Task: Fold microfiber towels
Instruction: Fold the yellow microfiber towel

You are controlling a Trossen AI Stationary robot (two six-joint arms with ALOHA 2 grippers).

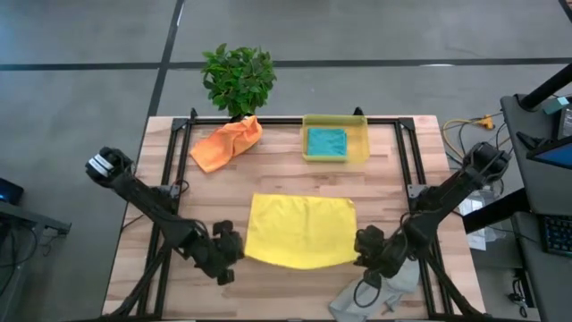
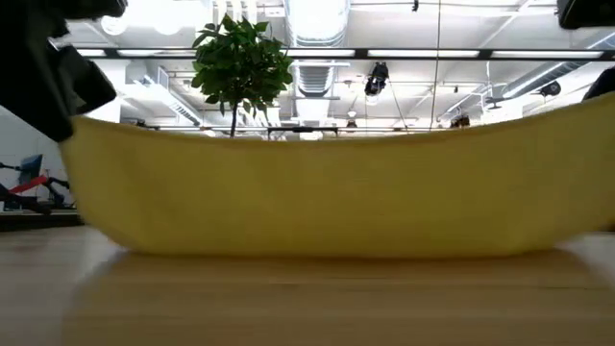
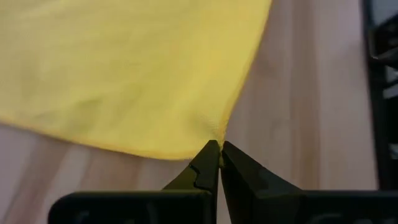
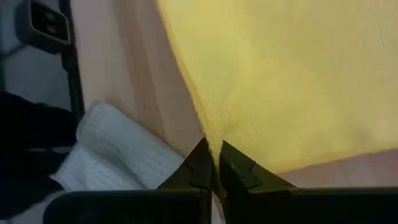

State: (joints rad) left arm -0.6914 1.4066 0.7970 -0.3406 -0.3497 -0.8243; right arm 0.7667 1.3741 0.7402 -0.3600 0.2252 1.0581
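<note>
Mostly the low view is being filled by the yellow towel (image 2: 327,183), which is hanging in a sagging band above the tabletop (image 2: 307,298) and hiding nearly everything behind it except the plant (image 2: 240,62). From above, that towel is lying spread near the front of the tabletop, with the left gripper (image 1: 234,253) pinching its near left corner and the right gripper (image 1: 362,249) pinching its near right corner. Each wrist view is showing its own jaws closed on a corner of yellow cloth. Only the high view is showing the orange towel (image 1: 227,143) crumpled by the plant and the teal towel (image 1: 326,141) lying in the yellow bin (image 1: 361,143). A grey towel (image 1: 380,295) is lying partly hidden under the right arm.
</note>
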